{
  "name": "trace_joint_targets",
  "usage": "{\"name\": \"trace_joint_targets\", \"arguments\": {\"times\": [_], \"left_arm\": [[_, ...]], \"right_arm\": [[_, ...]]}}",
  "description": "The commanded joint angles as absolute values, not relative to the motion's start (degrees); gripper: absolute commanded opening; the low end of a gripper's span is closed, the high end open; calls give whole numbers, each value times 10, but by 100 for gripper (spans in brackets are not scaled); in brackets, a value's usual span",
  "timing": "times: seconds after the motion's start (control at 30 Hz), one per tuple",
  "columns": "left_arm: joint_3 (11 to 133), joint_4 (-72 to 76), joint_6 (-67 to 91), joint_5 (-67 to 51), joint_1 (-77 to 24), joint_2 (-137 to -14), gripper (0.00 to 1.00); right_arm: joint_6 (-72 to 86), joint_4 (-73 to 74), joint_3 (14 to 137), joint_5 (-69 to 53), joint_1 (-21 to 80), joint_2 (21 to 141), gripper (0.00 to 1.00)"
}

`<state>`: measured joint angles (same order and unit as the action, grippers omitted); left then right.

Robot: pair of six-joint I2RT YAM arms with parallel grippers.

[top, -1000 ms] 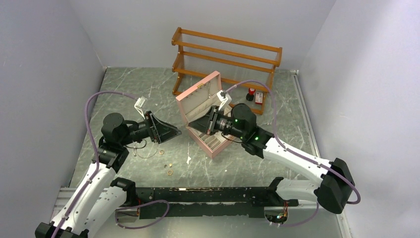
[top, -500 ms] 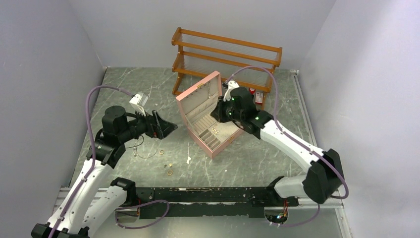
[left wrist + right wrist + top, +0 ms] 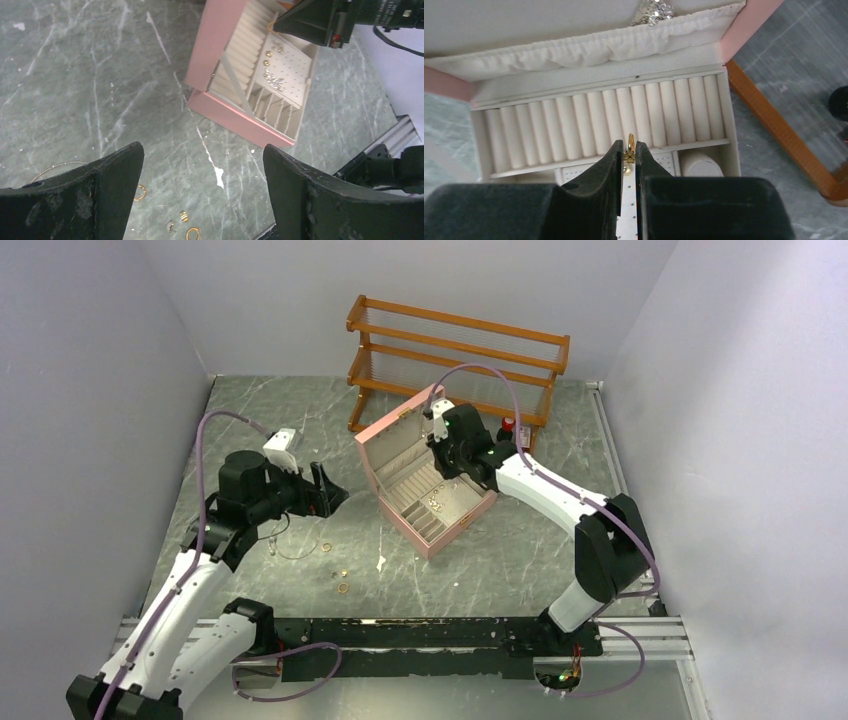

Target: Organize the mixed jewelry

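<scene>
Right gripper [image 3: 629,156], jaws nearly closed, pinching one gold earring-like piece [image 3: 630,143], its hoop standing up above the fingertips; just beyond it, the row of ring rolls [image 3: 574,131] in the open pink box [image 3: 441,535], which sits mid-tabletop toward the far edge; one sparkling silvery piece [image 3: 653,9] in the lid pocket; several small gold bits [image 3: 274,82] on the perforated pad beside the rolls. Behind the box, one wooden rack [image 3: 455,350] along the far edge; nothing stands between gripper and rolls. Right arm reaching from the near right corner, elbow raised, wrist tipped down into the box. Left gripper [image 3: 202,150], jaws wide and holding nothing, hovering over the left half of the tabletop, arm bent, aimed at the box; beneath it, one chain necklace [image 3: 55,167] in a loop, four loose gold pieces [image 3: 140,191] toward the near edge, and one white scrap [image 3: 218,173].
</scene>
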<state>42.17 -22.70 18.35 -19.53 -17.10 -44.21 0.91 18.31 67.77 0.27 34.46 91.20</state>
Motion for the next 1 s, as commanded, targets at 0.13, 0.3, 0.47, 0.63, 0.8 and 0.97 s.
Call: {"name": "trace_joint_targets", "arguments": {"times": [0.13, 0.3, 0.47, 0.63, 0.8, 0.97], "left_arm": [[432, -242, 165, -133, -178, -479, 92], [424, -235, 174, -124, -178, -482, 92], [423, -232, 174, -124, -178, -485, 91], [423, -230, 174, -129, -178, -490, 91], [421, -230, 175, -128, -178, -488, 91], [420, -233, 175, -129, -178, -487, 91]], "right_arm": [[-73, 151, 694, 29, 325, 953, 0], [-84, 123, 681, 24, 315, 964, 0], [-90, 100, 672, 9, 305, 972, 0], [-93, 93, 667, -10, 302, 975, 0], [-92, 86, 661, -23, 298, 980, 0], [-89, 86, 656, -26, 295, 985, 0]]}}
